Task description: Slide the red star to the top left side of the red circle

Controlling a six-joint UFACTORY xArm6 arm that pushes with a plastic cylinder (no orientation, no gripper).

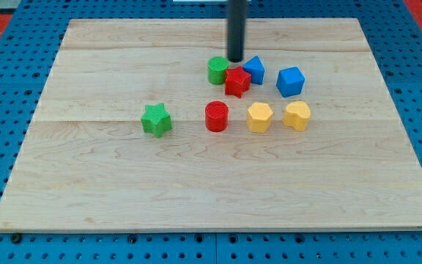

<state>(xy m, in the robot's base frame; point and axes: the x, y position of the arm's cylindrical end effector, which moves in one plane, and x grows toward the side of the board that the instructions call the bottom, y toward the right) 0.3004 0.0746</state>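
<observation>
The red star [237,81] lies above the middle of the wooden board [123,191], touching the green circle [217,70] on its left and the blue block [254,70] on its right. The red circle [216,116] sits below it, slightly to the view's left, apart from it. My tip [236,59] stands just above the red star, between the green circle and the blue block, close to the star's top edge.
A blue cube [290,81] lies right of the cluster. A yellow hexagon [259,116] and a yellow heart-like block [297,115] sit right of the red circle. A green star [156,120] lies to the left.
</observation>
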